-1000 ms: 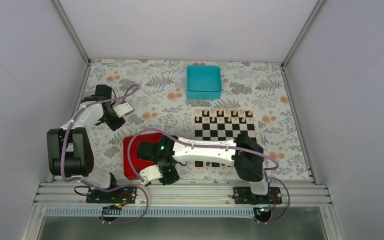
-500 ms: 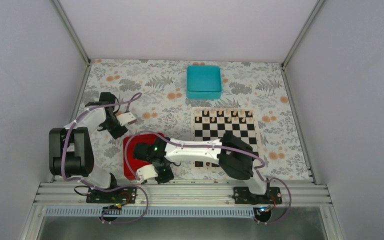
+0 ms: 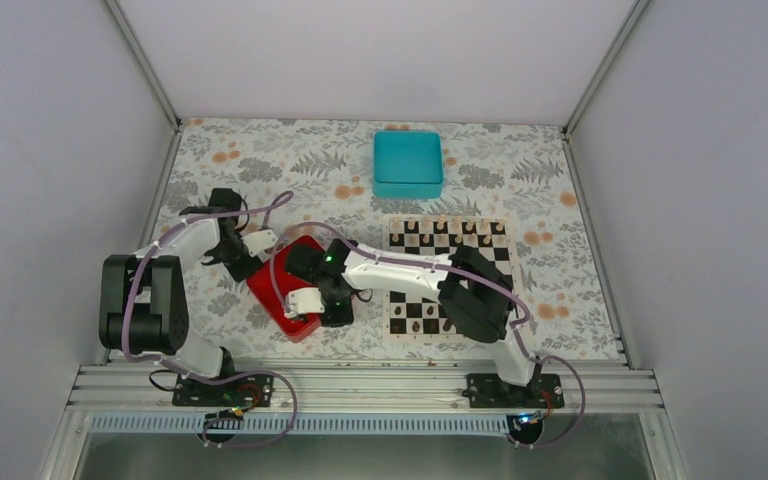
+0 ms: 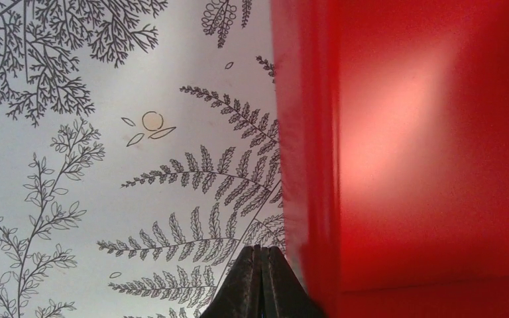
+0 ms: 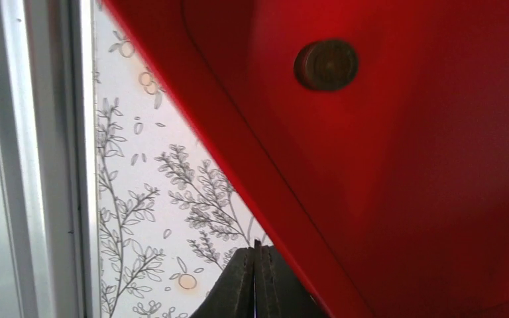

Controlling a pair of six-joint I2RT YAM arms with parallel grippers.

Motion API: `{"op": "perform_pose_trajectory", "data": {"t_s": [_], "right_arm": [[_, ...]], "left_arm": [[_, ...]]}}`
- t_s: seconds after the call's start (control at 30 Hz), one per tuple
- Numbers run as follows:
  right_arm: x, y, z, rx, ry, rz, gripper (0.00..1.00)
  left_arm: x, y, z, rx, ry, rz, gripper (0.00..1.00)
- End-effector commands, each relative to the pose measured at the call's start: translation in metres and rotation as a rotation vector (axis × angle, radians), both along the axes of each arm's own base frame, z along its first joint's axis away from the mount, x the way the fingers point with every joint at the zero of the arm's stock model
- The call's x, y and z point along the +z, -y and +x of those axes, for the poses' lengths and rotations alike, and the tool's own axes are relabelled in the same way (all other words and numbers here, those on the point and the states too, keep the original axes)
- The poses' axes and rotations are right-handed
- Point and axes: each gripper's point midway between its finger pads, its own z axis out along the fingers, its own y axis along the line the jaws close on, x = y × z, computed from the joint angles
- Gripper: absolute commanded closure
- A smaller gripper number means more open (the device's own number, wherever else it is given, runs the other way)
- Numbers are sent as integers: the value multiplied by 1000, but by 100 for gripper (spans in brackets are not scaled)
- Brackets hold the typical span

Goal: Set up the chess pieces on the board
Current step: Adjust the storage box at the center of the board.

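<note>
Beside opposite rims of the red tray (image 4: 308, 146), left end effector (image 4: 260, 252) and right end effector (image 5: 257, 248) are closed, empty.

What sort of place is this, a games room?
Most likely a robotics lab test booth: a left arm and right arm bolted to a metal rail, plain white walls closing in a floral table, and a chessboard as the exercise.

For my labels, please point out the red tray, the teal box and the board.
red tray (image 3: 272, 292): top view, bare floor.
teal box (image 3: 408, 163): top view, top centre.
board (image 3: 500, 255): top view, right-side squares.
</note>
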Motion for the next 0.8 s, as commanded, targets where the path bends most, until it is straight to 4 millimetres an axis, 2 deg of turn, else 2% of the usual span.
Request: {"op": "perform_pose_trajectory", "data": {"t_s": [0.0,0.2,0.53,0.67,0.77], "right_arm": [[3,-8,25,-68,56,47,96],[3,-8,65,-149,98,66,96],[-3,22,131,-259,144,56,96],[6,17,153,-282,172,104,96],[4,13,165,-287,170,102,96]], "left_arm": [[2,6,-11,-5,-22,-18,98],[15,12,-20,-15,-16,-25,98],[13,22,-51,-40,-68,-18,98],[15,30,-61,-55,-81,-27,98],[20,38,-65,-68,-76,-33,98]]}}
